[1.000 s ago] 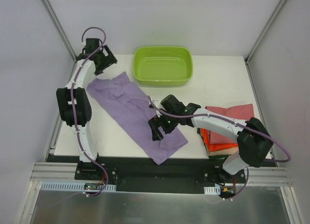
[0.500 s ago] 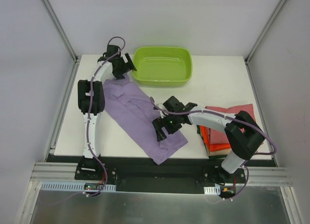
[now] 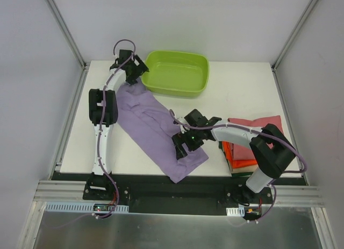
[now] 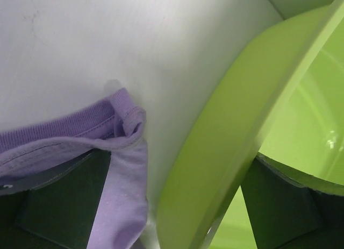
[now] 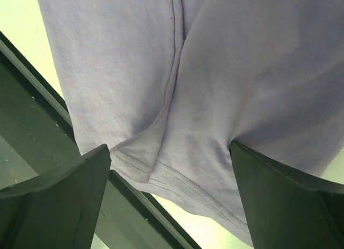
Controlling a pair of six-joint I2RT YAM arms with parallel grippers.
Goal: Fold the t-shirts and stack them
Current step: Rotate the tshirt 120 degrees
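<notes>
Top external: lilac t-shirt [image 3: 153, 130] is laid diagonally, 11 to 5 o'clock. Over its ends, left gripper [image 3: 132, 78] and right gripper [image 3: 182, 150] are held with jaws apart. Fold grasp judged pending; both ends to be pinched.

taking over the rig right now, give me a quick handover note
Left gripper: jaws open at the far end of the large lilac cotton t-shirt, rim of the lime-green plastic tub between them.
Right gripper: jaws open over the shirt's near hem, holding nothing.
Done: folded rose-red t-shirt lies on folded orange t-shirt at the right.
To do: lilac shirt lies stretched out diagonally; finish folding, add it to the stack.
</notes>
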